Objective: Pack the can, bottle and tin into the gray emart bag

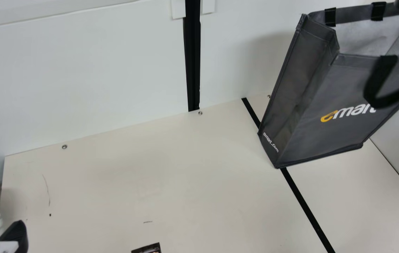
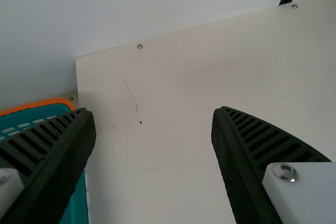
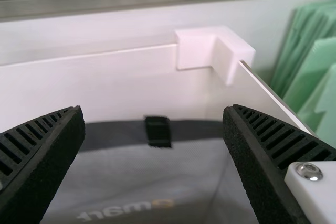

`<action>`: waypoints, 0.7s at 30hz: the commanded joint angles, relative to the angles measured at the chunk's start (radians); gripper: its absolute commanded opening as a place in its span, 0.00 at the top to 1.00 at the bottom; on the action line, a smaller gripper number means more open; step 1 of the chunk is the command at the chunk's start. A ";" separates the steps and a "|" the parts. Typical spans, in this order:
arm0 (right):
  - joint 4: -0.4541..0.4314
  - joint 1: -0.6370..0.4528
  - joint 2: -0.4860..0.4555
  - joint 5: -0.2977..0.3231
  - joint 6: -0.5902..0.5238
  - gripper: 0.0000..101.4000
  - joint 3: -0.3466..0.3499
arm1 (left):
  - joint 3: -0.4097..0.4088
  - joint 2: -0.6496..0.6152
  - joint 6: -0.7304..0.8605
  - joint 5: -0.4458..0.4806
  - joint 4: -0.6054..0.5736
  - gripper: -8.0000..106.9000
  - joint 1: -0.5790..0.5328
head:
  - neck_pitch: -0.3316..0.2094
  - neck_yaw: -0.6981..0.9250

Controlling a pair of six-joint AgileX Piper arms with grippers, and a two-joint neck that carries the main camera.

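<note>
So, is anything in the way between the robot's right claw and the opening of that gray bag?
Nothing visible blocks it. In its wrist view, the right claw is open, with the inside of the gray bag beyond it. The bag's near handle loops down outside the front, clear of the opening.

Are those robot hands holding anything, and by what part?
Nothing is held: the left gripper and right gripper both stand open, the right at the gray bag.
</note>
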 commanded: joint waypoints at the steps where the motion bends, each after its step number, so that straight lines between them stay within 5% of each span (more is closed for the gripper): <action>1: 0.007 0.010 -0.012 0.004 -0.008 0.10 0.004 | 0.000 0.000 0.000 0.000 0.000 0.15 0.000 | -0.023 -0.002; 9: 0.036 0.082 -0.089 0.008 -0.052 0.10 0.073 | 0.000 0.000 0.000 0.000 0.000 0.15 0.000 | -0.023 -0.002; 21: 0.048 0.239 -0.233 -0.022 -0.116 0.10 0.268 | 0.000 0.000 0.000 0.000 0.000 0.15 0.000 | -0.023 -0.002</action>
